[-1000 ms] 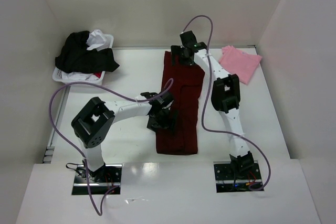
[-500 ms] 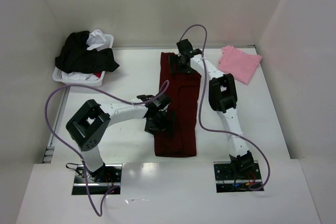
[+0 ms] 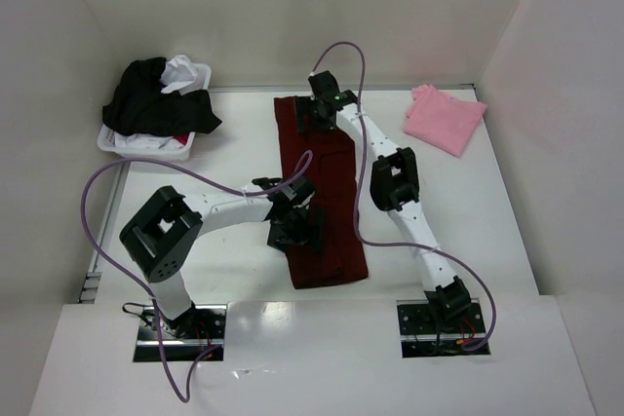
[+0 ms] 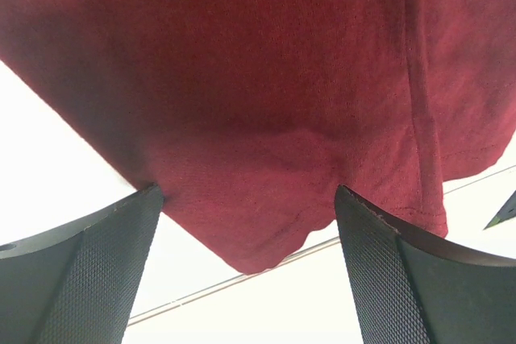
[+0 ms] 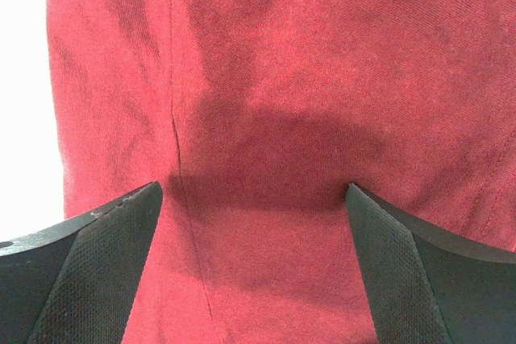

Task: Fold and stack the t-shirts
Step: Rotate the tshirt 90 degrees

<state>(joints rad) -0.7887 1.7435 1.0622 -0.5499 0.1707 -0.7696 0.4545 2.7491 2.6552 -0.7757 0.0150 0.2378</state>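
left gripper (image 4: 246, 207): jaws wide, on maroon t-shirt (image 3: 343, 226), near end
right gripper (image 5: 254, 203): jaws wide, on its far end
pink t-shirt (image 3: 444, 122): far right

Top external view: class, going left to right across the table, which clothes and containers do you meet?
White plastic bin heaped with black and white clothes → long dark maroon t-shirt → folded light pink t-shirt.
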